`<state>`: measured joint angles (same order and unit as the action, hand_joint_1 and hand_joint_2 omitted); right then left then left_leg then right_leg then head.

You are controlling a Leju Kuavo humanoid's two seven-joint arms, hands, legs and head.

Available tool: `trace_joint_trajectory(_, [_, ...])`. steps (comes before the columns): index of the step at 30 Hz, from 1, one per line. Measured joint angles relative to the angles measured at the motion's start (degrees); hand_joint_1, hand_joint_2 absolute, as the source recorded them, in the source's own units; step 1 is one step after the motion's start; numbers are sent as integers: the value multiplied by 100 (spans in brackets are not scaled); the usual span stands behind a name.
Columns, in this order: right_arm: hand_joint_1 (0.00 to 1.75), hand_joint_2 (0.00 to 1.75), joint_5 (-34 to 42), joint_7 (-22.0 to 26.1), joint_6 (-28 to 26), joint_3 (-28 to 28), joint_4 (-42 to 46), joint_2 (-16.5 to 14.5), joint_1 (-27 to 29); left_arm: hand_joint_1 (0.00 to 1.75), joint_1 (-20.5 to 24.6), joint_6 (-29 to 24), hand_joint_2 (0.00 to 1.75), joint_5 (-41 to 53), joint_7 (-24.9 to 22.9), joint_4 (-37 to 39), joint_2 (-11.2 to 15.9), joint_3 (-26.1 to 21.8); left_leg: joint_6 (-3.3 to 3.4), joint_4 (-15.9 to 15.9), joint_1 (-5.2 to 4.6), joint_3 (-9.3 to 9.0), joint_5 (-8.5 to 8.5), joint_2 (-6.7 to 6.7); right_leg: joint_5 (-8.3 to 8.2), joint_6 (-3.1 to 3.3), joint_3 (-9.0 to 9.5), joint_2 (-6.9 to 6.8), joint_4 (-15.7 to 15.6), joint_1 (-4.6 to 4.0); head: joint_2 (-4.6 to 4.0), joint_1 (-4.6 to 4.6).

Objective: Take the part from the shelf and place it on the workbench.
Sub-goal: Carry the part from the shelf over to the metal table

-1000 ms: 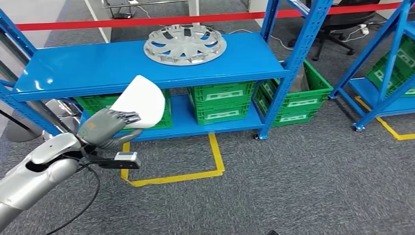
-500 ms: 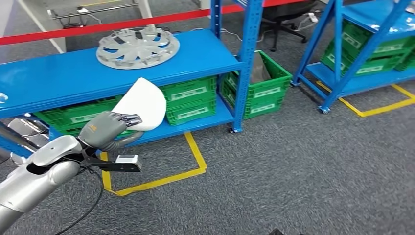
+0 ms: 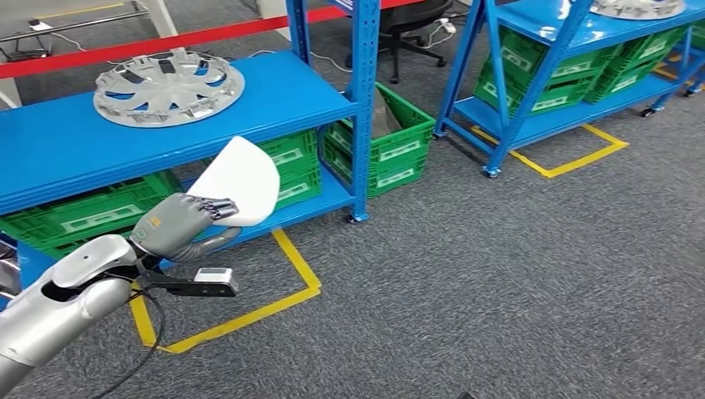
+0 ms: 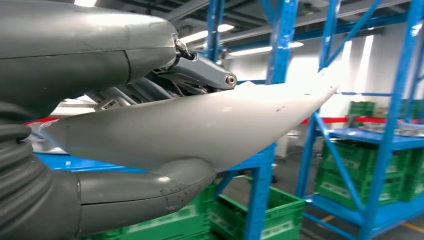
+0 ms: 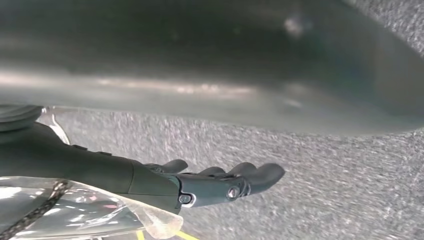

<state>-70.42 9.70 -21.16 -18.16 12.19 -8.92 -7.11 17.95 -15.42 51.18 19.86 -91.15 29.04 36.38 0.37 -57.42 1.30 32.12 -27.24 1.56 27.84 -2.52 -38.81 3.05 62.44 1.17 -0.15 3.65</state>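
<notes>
The left hand (image 3: 176, 224) had the white curved part (image 3: 239, 179) in its grip, held out in front of the blue shelf (image 3: 274, 104) and clear of its boards. Dark fingers (image 3: 218, 204) were folded down over the near edge of the part, with the thick grey thumb (image 3: 209, 243) pressed in from underneath. From the wrist, the same clamp: thumb (image 4: 145, 192) beneath the pale shell (image 4: 200, 125), fingers (image 4: 200, 75) over its upper face, the pointed tip jutting free past the hand. A silver wheel cover (image 3: 169, 85) lay flat on the shelf's top board, well apart from the part, and green crates (image 3: 382, 150) sat on the lower level and on the floor beside the upright. A second blue rack (image 3: 540, 50) stood to the right on the grey carpet (image 3: 499, 274), with yellow floor tape at its front. The right hand (image 5: 210, 185) hung above the carpet, fingers (image 5: 260, 175) loosely apart and gently curved, holding nothing.
</notes>
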Motion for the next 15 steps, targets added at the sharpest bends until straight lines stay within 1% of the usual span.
trace_joint_trajectory(1, [0, 0, 0, 0, -1, 1, 1, -1, -7, 175, -28, -8, 175, 13, -1, -10, 5, -11, 27, 0, -24, 4, 1, -87, 193, -8, -173, -169, 383, -11, 0, -13])
trace_joint_trajectory(2, [0, 0, 0, 1, -2, 1, 1, -3, -10, 175, -58, -15, 175, 24, -2, -16, 10, -20, 44, -1, -46, 10, 2, -171, 374, -14, -356, -244, 795, -9, 0, -19])
trace_joint_trajectory(3, [0, 0, -1, 1, -2, 2, 1, -5, -4, 175, -86, -18, 175, 33, -3, -17, 14, -25, 53, -2, -65, 14, 2, -257, 482, -15, -486, -271, 1106, -7, 0, -16])
trace_joint_trajectory(4, [0, 0, -1, 2, -3, 2, 1, -7, 7, 175, -109, -23, 175, 38, -3, -19, 15, -28, 56, -3, -80, 16, 2, -336, 488, -10, -512, -279, 1217, -9, 0, -18])
trace_joint_trajectory(5, [0, 0, -1, 2, -5, 2, 1, -9, 17, 175, -130, -29, 175, 42, -4, -24, 16, -36, 57, -4, -93, 17, 2, -409, 396, 3, -418, -295, 1092, -13, 0, -18])
trace_joint_trajectory(6, [0, 0, -2, 3, -9, 2, 1, -9, 22, 175, -148, -39, 175, 48, -5, -34, 18, -47, 56, -6, -103, 15, 1, -477, 237, 26, -210, -342, 754, -24, 0, -18])
trace_joint_trajectory(7, [0, 0, -2, 3, -12, 2, 1, -9, 18, 175, -162, -52, 175, 53, -6, -47, 21, -61, 50, -7, -112, 12, -3, -540, 100, 59, 45, -456, 311, -46, 0, -18])
trace_joint_trajectory(8, [0, 0, -2, 4, -16, 2, 1, -9, 8, 175, -175, -66, 175, 57, -8, -64, 30, -77, 36, -18, -130, 16, -9, -595, -1, 97, 270, -559, -70, -72, 0, -18])
trace_joint_trajectory(9, [0, 0, -2, 7, -21, 2, 1, -9, -1, 175, -186, -79, 175, 65, -9, -80, 39, -89, 18, -27, -145, 19, -13, -647, -53, 133, 418, -630, -327, -97, 0, -13])
trace_joint_trajectory(10, [0, 0, -1, 8, -26, 2, 1, -9, -5, 175, -196, -90, 175, 72, -9, -91, 47, -96, -2, -34, -157, 21, -15, -699, -59, 164, 479, -657, -440, -118, 0, -8])
trace_joint_trajectory(11, [0, 0, 0, 8, -29, 2, 1, -9, -1, 175, -205, -96, 175, 80, -10, -99, 54, -101, -23, -36, -165, 21, -14, -751, -73, 191, 480, -600, -446, -129, 0, -4])
trace_joint_trajectory(12, [0, 0, 2, 8, -33, 2, 1, -9, 8, 175, -211, -99, 175, 89, -10, -107, 56, -104, -48, -35, -159, 20, -20, -789, -91, 222, 471, -538, -454, -122, 0, 1])
trace_joint_trajectory(13, [0, 0, 3, 8, -34, 2, 1, -12, 15, 175, -214, -101, 175, 93, -10, -115, 56, -108, -78, -60, -147, 25, -55, -741, -110, 252, 466, -484, -466, -112, 0, 5])
trace_joint_trajectory(14, [0, 0, 5, 7, -35, 2, 2, -14, 16, 175, -218, -105, 175, 95, -10, -125, 61, -114, -109, -165, -131, 61, -146, -627, -130, 284, 464, -429, -481, -98, 0, 10])
trace_joint_trajectory(15, [0, 0, 9, 7, -37, 2, 2, -16, 8, 175, -225, -110, 175, 95, -10, -133, 69, -122, -138, -384, -113, 145, -297, -476, -150, 312, 466, -375, -496, -82, 0, 19])
